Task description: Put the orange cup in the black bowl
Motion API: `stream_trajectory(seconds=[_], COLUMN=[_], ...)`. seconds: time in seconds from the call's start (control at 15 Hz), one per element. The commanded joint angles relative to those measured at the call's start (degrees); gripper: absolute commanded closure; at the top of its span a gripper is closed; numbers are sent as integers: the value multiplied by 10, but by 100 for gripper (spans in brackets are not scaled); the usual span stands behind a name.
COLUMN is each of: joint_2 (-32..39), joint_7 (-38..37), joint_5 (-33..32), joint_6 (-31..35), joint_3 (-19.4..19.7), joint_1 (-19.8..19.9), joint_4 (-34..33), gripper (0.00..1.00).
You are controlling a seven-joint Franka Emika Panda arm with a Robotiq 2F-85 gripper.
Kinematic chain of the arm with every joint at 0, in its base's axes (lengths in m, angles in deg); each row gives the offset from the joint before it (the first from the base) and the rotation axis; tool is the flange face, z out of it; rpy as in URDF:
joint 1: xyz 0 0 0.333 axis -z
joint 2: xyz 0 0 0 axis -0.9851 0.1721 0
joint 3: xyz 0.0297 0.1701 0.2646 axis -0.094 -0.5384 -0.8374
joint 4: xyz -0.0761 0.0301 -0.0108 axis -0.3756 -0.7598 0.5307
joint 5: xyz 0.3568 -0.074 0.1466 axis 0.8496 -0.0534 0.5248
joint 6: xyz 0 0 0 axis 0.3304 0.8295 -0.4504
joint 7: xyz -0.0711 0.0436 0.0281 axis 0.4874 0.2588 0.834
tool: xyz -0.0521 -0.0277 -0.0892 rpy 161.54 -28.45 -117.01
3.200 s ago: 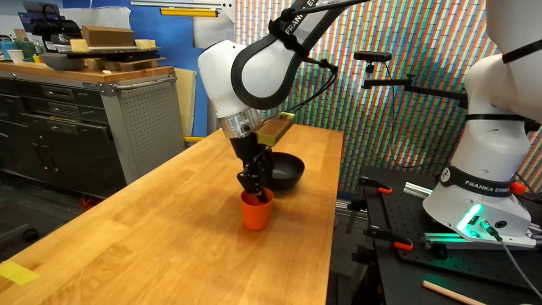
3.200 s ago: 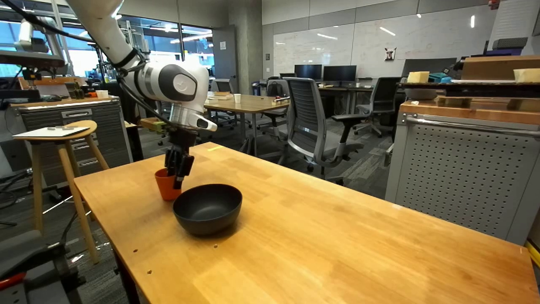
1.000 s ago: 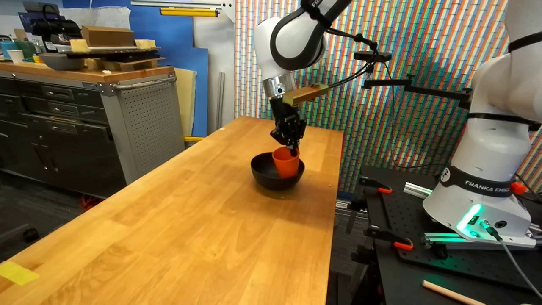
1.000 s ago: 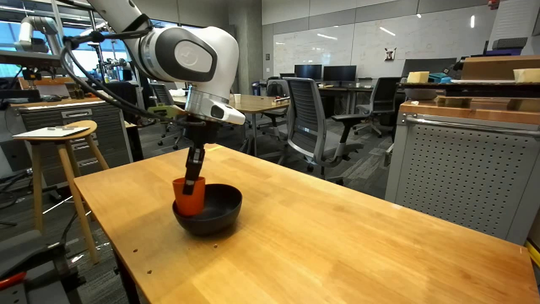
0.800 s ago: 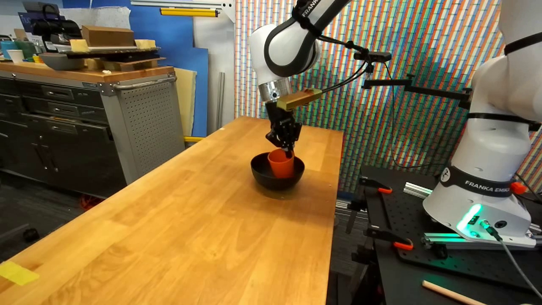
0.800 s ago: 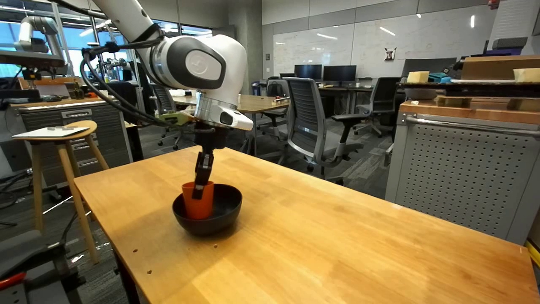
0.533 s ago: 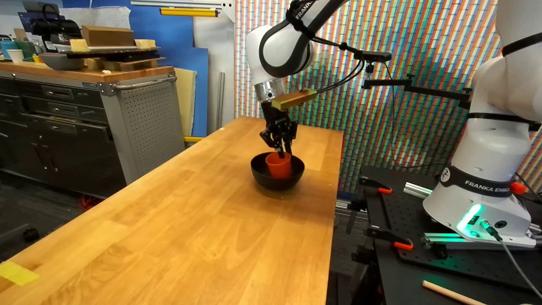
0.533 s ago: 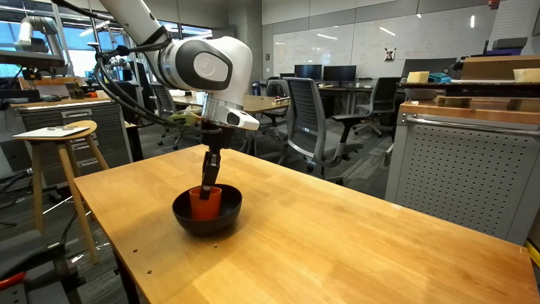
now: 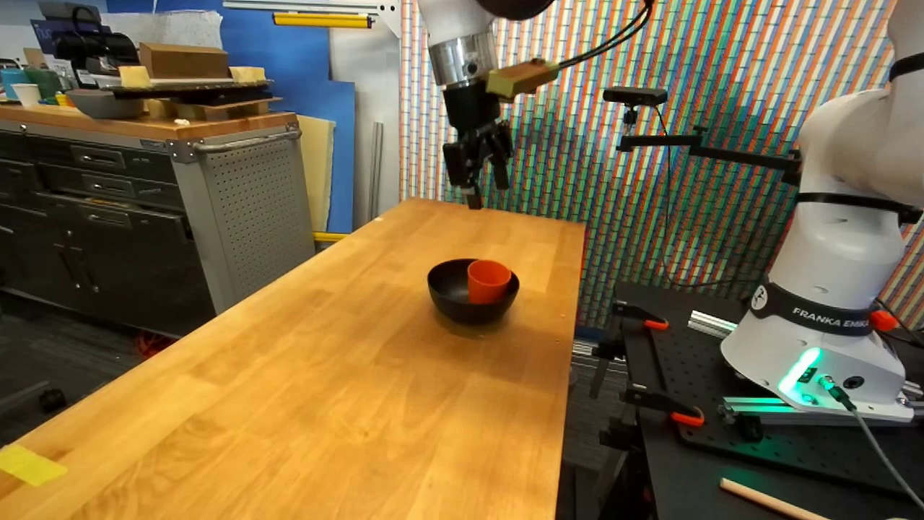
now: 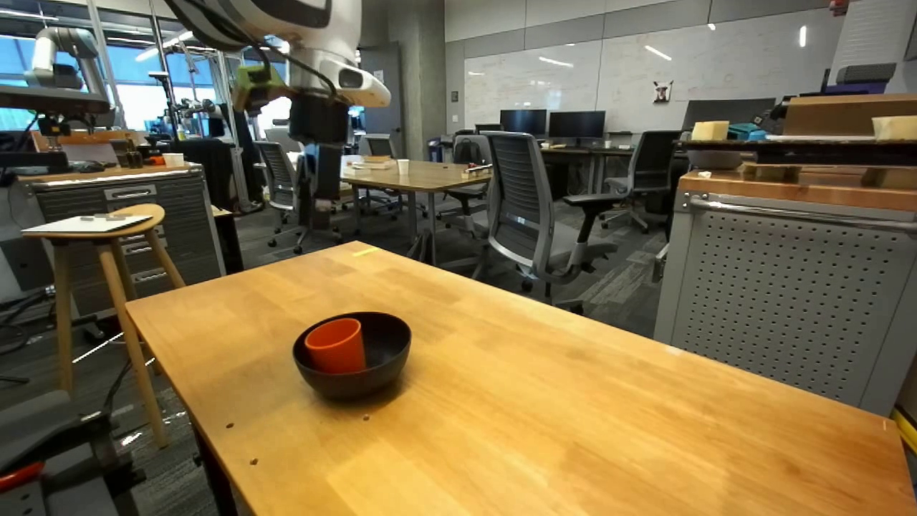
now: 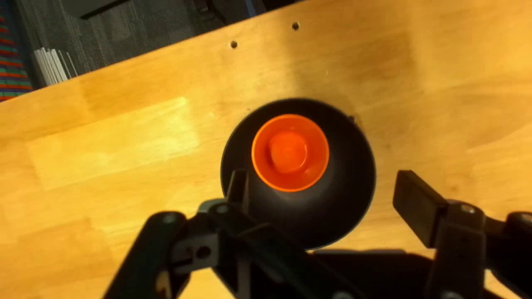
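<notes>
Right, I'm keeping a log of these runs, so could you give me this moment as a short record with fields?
item: orange cup, mouth up, leaning a little as seen in an exterior view
item place: inside the black bowl, off-centre
container state: upright, resting on the wooden tabletop
jaws: open, above the bowl, holding nothing
surface marking: yellow strip on the tabletop, away from the bowl
cup against bowl wall: cannot tell if touching
task status: cup in bowl and released, so probably done
</notes>
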Motion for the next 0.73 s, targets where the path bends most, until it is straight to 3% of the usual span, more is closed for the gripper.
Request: stream_trajectory(seconds=[0.0,0.2,0.27,0.67], joint_2=[-72,-82,-81,-77], joint_7=[60,109,74,74], joint_5=[-6,-8,0,0], joint_6=[-119,-192,-154,-159], joint_3=[-41,-74,-69,-73], joint_1=[-18,-34,-22,-20], joint_4=[-21,-51,-31,-31], gripper=[0,0,0,0])
